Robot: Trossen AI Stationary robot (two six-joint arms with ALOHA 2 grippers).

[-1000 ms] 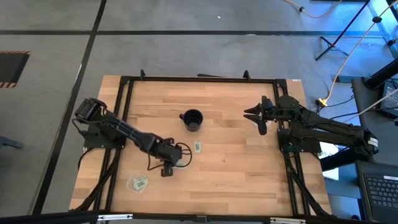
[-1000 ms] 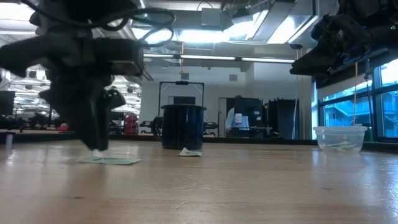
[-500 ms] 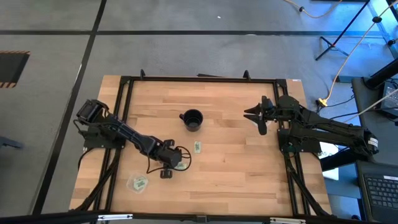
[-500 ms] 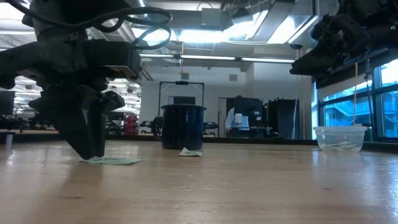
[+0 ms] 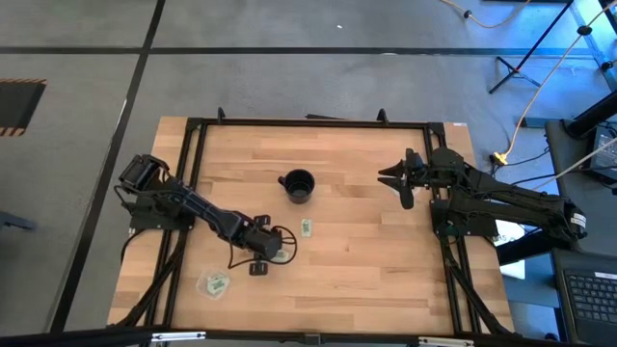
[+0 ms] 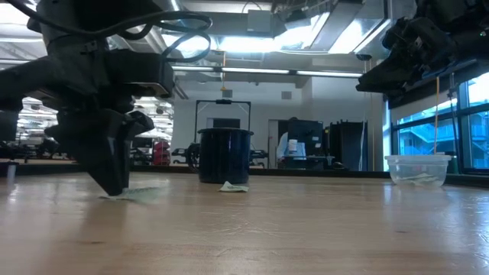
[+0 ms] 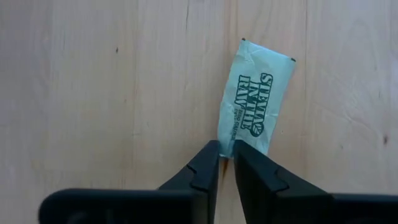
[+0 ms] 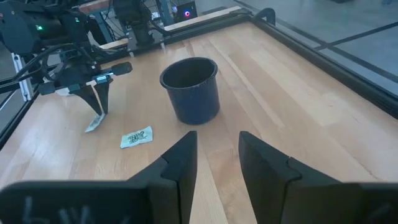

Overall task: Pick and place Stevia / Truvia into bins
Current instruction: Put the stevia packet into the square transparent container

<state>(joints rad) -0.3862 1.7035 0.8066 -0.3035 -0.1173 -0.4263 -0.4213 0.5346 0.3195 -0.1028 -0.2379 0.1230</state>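
A pale green Stevia packet lies on the wooden table near its left front, with my left gripper shut on its end, fingers pointing steeply down. A second packet lies flat just beyond it, toward the black cup. One clear bin holding packets stands at the near left. The low view shows another clear bin. My right gripper hangs open above the table's right side, over that other bin. My left gripper pinches a corner of the packet's short end between its two fingertips. The fingers come from above, slanting down. The rest of the packet lies on the table, its held end slightly raised.
The black cup stands mid-table at the far side. The black frame rail runs around the table. Bare wood spreads across the middle and the right front.
My left gripper has come down a little onto the packet's end. The packet, which lay flat and long on the table in the low view, now looks shorter and rumpled at the gripper.
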